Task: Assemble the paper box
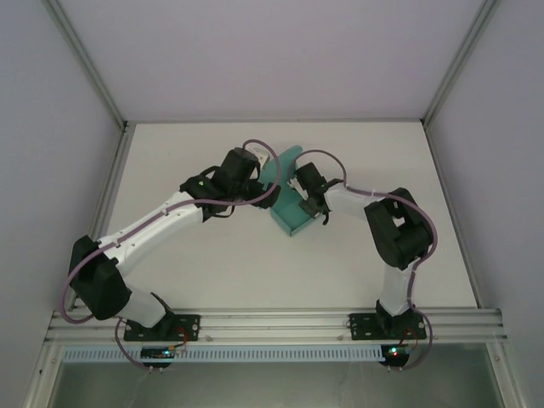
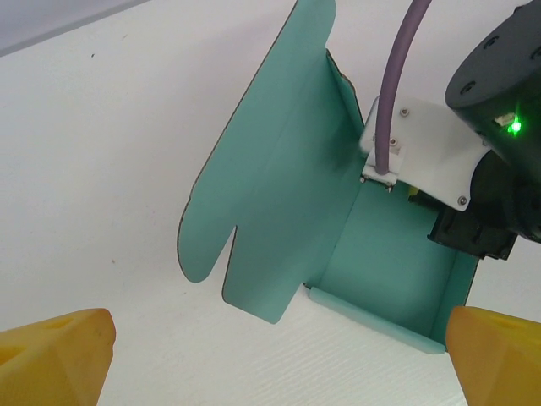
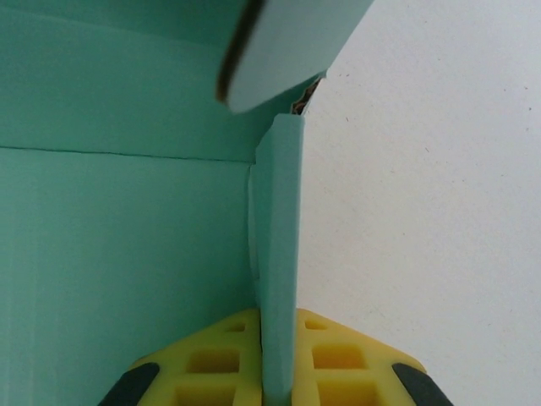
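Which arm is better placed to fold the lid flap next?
Left, probably: the left gripper is open, facing the lid flap; the right gripper is shut on a side wall of the box.

I see a white table (image 1: 221, 263) with the teal paper box (image 1: 291, 218) sitting on it near the middle, partly folded.
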`<action>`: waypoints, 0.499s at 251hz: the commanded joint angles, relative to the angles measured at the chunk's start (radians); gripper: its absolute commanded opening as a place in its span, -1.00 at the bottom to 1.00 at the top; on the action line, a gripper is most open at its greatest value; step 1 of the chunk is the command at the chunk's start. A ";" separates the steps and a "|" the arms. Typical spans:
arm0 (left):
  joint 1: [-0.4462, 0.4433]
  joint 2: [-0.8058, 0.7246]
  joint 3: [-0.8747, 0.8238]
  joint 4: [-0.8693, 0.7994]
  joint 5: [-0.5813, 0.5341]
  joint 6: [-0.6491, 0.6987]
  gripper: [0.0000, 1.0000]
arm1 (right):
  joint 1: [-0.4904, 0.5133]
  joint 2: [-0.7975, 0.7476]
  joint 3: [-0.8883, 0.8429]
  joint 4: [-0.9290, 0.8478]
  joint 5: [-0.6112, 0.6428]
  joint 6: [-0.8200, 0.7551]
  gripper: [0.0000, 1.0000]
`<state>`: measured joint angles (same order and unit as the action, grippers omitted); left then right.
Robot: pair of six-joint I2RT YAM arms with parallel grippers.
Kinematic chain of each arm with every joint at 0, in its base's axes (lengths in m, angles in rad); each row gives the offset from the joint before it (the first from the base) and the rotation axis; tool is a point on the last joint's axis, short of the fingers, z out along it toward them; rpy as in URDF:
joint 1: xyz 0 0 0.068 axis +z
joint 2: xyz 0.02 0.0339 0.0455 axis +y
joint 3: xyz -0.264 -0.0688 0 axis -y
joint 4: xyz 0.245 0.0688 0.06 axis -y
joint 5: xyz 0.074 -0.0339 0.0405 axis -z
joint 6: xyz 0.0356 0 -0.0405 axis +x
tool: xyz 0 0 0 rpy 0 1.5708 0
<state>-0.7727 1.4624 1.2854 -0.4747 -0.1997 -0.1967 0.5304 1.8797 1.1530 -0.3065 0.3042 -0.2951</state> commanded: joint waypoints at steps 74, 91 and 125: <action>0.002 0.022 -0.012 0.036 0.001 -0.015 0.99 | -0.028 -0.155 -0.052 -0.093 -0.203 0.466 -0.07; 0.004 0.032 -0.015 0.042 0.005 -0.010 0.99 | -0.038 -0.199 -0.069 -0.084 -0.183 0.502 -0.05; 0.012 0.055 -0.029 0.063 0.010 -0.030 0.99 | -0.049 -0.278 -0.128 -0.024 -0.188 0.516 0.15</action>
<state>-0.7723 1.4952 1.2743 -0.4458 -0.1982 -0.2039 0.4969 1.6745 1.0737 -0.3767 0.1280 0.1398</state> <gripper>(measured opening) 0.994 0.536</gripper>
